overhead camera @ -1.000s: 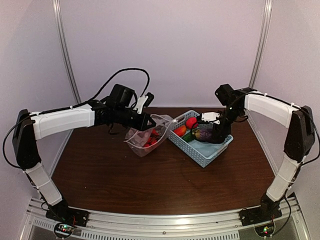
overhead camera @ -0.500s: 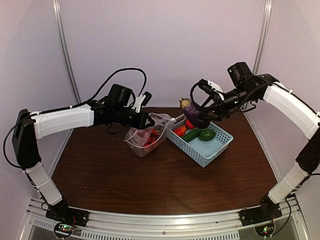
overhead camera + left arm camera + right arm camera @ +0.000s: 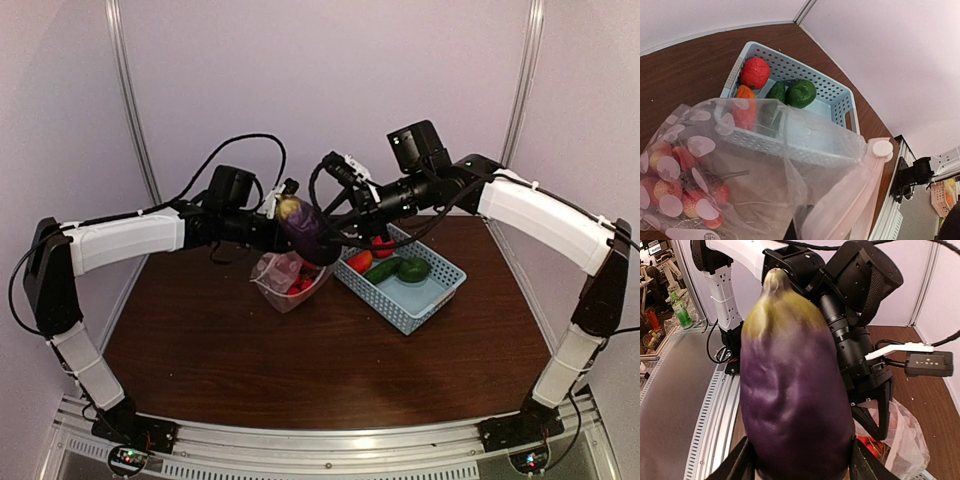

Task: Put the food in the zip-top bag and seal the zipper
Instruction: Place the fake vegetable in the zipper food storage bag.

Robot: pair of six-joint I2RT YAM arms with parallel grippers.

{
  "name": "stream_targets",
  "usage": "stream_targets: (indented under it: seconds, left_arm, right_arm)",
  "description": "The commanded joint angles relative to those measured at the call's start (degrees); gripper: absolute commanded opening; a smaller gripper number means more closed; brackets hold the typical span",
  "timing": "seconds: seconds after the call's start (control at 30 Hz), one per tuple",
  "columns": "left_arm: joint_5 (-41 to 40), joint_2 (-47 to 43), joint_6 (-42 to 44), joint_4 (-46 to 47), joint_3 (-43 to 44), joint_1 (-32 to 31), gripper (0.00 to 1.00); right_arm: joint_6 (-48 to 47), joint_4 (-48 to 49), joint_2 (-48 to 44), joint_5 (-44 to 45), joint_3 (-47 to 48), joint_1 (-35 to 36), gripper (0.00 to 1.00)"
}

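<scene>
Seen from my remote station: the right gripper (image 3: 799,467) carries the eggplant (image 3: 305,232) in the air. Its jaws are spread wide around the fat purple end and press on both sides, and the yellow-green stem end points away from the wrist. From the top camera the eggplant hangs at about 11 o'clock from the middle of the table (image 3: 300,350), overlapping the upper edge of the zip-top bag (image 3: 285,278). I cannot tell how high above it.

The left gripper (image 3: 283,238) is closed on the bag's mouth edge and holds it up off the wood, so the bag hangs open toward 3 o'clock. In the left wrist view the pale zipper (image 3: 840,207) runs up from the fingers to a round white slider (image 3: 882,148). Red lychees (image 3: 680,187) lie heaped at the bottom of the bag.

The light blue basket (image 3: 440,285) sits just beside the bag, at 1 o'clock on the table. A tomato (image 3: 755,72), an orange-red piece (image 3: 744,92), the cucumber (image 3: 776,92) and the pepper (image 3: 801,93) are bunched at its 10 o'clock end.
</scene>
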Motion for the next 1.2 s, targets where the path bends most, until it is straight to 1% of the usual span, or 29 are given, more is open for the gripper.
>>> stream_targets:
  seconds: [0.0, 0.17, 0.23, 0.37, 0.53, 0.83, 0.9, 0.97, 1.07, 1.17]
  left_arm:
    - [5.2, -0.9, -1.3, 3.8, -0.3, 0.8, 0.00]
    - [6.5, -2.1, -1.1, 3.0, 0.4, 1.9, 0.00]
    - [7.8, -2.5, -1.8, 3.3, 0.5, 2.5, 0.00]
    - [10.4, -3.5, -3.1, 4.0, 0.5, 3.6, 0.00]
    - [11.4, -4.8, -4.1, 4.8, 0.2, 4.6, 0.00]
    - [11.9, -5.7, -5.5, 5.4, -0.2, 6.4, 0.00]
    - [11.3, -5.8, -5.5, 5.3, -0.4, 6.5, 0.00]
    - [11.1, -5.9, -5.5, 5.3, -0.4, 6.5, 0.00]
    - [10.9, -5.9, -5.5, 5.3, -0.5, 6.5, 0.00]
    - [10.1, -6.1, -5.5, 5.4, -0.6, 6.5, 0.00]
  right_arm:
    - [-1.9, 0.8, 4.4, 0.8, 4.2, 2.3, 0.38]
    - [-1.4, 4.3, 6.9, 1.1, 5.4, 2.8, 0.38]
    - [-3.5, 3.6, 7.7, 2.9, 5.5, 3.6, 0.38]
    - [-7.2, 4.4, 8.3, 7.1, 2.7, 5.1, 0.38]
    - [-9.9, 5.1, 9.4, 10.5, 0.9, 5.3, 0.38]
    - [-11.2, 4.6, 8.8, 16.8, -0.4, 5.4, 0.38]
    - [-9.9, 5.5, 8.3, 21.1, -1.0, 5.8, 0.38]
    - [-10.6, 5.2, 8.0, 25.8, -1.6, 6.8, 0.38]
    - [-11.8, 3.6, 8.2, 33.4, -1.7, 8.5, 0.38]
    - [-9.4, 1.2, 9.2, 39.4, -0.2, 9.9, 0.38]
